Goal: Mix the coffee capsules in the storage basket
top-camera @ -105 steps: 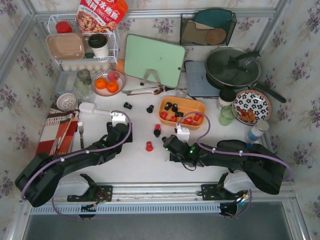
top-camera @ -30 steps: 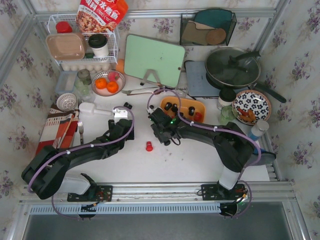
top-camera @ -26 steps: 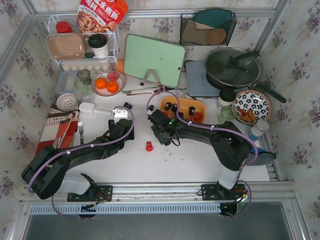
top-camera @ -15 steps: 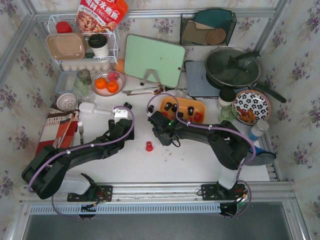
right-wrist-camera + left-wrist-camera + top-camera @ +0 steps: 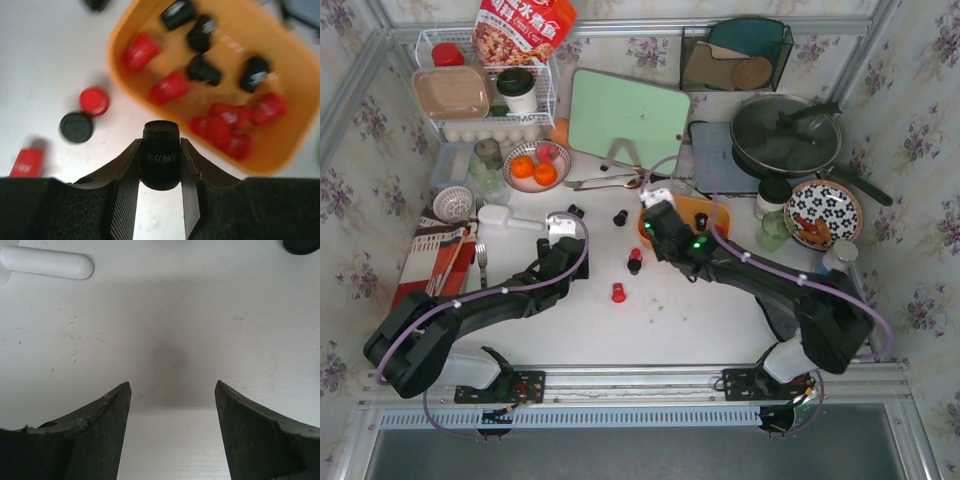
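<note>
Held piece: 1 black tapered plastic coffee capsule point(image 5: 160, 155), lower centre of the right wrist frame.
Right jaws: closed on that capsule's side wall, 1 finger on each flank.
Left jaws: standing apart with nothing between them, above the bare white desk point(image 5: 165, 315).
Basket: shallow orange plastic storage basket point(image 5: 300, 85), upper right of the right wrist frame and centre of the top frame, partly under the right arm.
Basket contents: about 10 red and black pods lying jumbled, a red pod point(image 5: 170, 87) among them. The blur prevents a firm count.
Loose on desk: a red capsule point(image 5: 94, 101) just beside a black capsule point(image 5: 76, 127), left of the basket. Others lie farther left.
Handling: probably very light, stiff and thin-walled. The smooth taper could let it squirt out of a hard pinch, and a dropped one would likely roll.
Where to hold: across the side wall near mid-height, as now, with modest pressure.
Right wrist view only: shows the grip itself and the basket's contents. Whether the held capsule has cleared the rim cannot be told.
Top view only: hides the held capsule under the wrist, but shows both arms and the spread of loose pods, such as a lone red pod point(image 5: 618, 293) at centre.
Left wrist view only: bare desk and a white rounded handle point(image 5: 45, 262) at upper left.
</note>
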